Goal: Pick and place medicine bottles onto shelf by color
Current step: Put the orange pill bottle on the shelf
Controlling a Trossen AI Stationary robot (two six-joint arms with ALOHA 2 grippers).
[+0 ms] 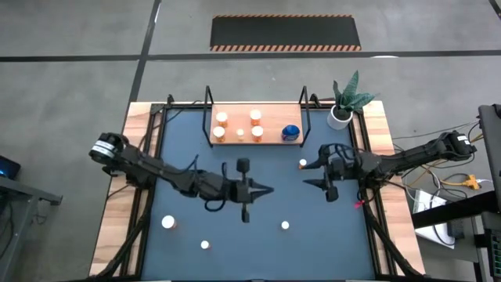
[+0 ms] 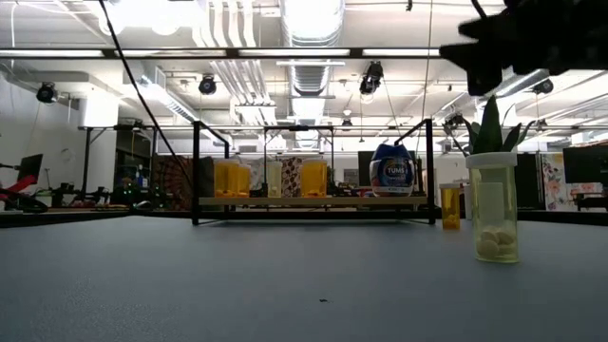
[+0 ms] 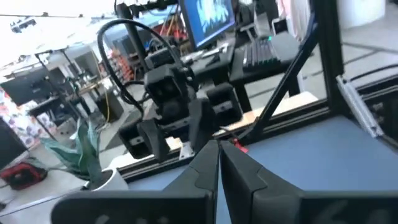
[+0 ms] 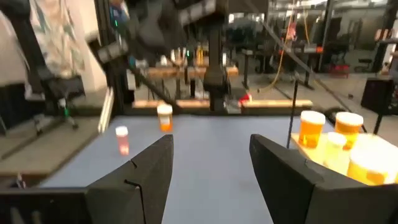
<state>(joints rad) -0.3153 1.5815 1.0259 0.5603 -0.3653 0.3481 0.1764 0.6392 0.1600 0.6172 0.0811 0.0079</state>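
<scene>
High view: shelf (image 1: 258, 138) sits at far centre of the mat (image 1: 258, 188), carrying five orange bottles (image 1: 239, 125) on its left part and a blue bottle (image 1: 290, 132) at its right end. One bottle (image 1: 302, 164) stands just in front of the shelf's right end; three more (image 1: 205, 245) stand near. Right gripper (image 1: 315, 173) hovers beside that bottle, fingers spread, empty. Left gripper (image 1: 270, 189) is mid-mat, fingers pressed together, empty. Plant pot (image 1: 339, 117) is far right.
</scene>
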